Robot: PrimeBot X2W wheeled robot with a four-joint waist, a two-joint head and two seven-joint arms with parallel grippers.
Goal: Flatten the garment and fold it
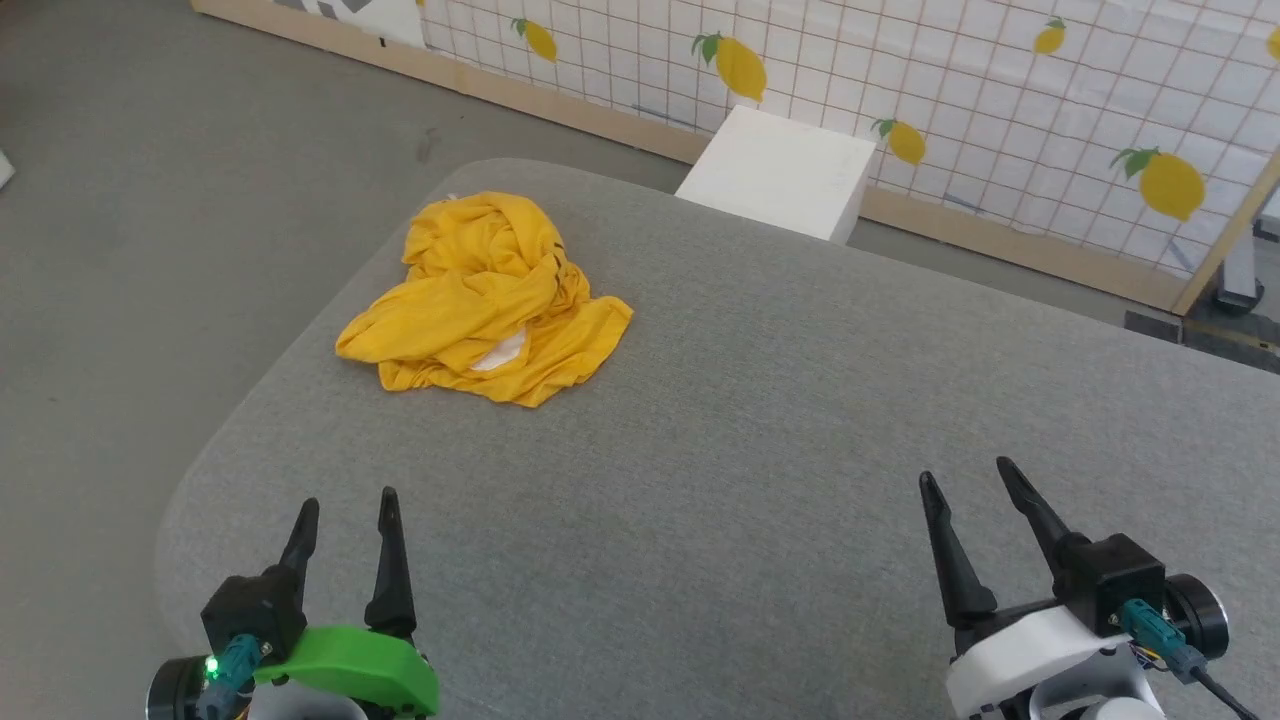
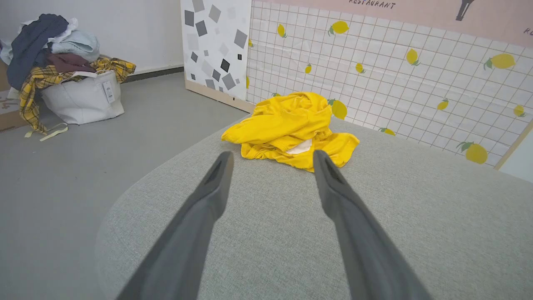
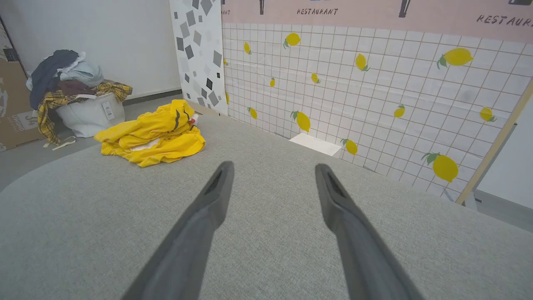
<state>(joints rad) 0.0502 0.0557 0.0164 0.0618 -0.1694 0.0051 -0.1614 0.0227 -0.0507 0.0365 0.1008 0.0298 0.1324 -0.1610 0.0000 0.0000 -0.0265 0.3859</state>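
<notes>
Garment (image 1: 485,300), a bright yellow crumpled cloth heap, is lying at the far left of the grey fabric-covered table (image 1: 750,450), its longer side running across, directly ahead of the left gripper (image 1: 349,500) and well apart from the right gripper (image 1: 964,470), both standing with jaws wide open and holding nothing.

**Cloth on cloth, plastic near**

The garment (image 1: 485,300) is soft, matt yellow cloth, deeply creased. The bench (image 1: 750,450) wears grey woven fabric, matt and faintly rough. The jaws of the left gripper (image 1: 348,505) and right gripper (image 1: 965,472) look like matt dark plastic.
</notes>
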